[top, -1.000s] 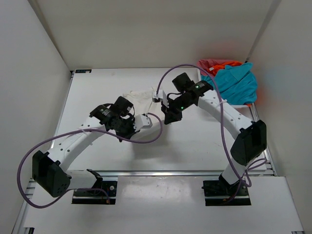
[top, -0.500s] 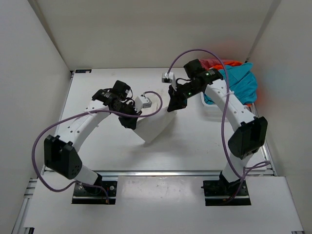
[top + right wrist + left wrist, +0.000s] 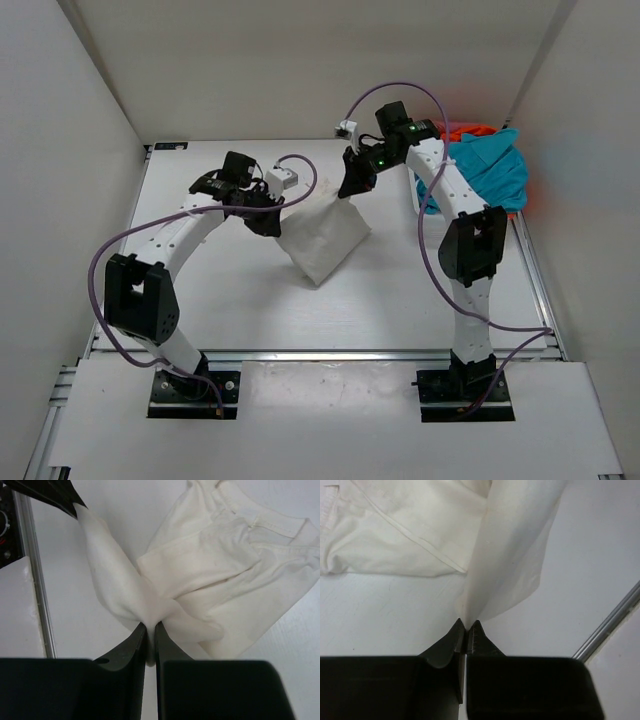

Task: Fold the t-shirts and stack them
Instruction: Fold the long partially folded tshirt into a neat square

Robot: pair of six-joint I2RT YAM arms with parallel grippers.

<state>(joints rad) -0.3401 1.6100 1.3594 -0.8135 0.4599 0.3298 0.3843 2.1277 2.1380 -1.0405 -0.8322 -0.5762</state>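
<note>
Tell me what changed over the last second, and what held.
The left gripper and right gripper both moved away from their bases, carrying the pinched edge of the white t-shirt with them, so it now hangs between them as a broad sheet. Both stayed shut on it. The coloured t-shirts at the far right did not move.

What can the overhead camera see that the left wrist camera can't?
Only overhead: both arms, the right hand pinching the white t-shirt, and a teal-blue t-shirt heaped with an orange t-shirt at the far right. Only the left wrist: the left hand close up, shut on a thin fold of cloth. Both: that white t-shirt, partly lifted off the white table.
</note>
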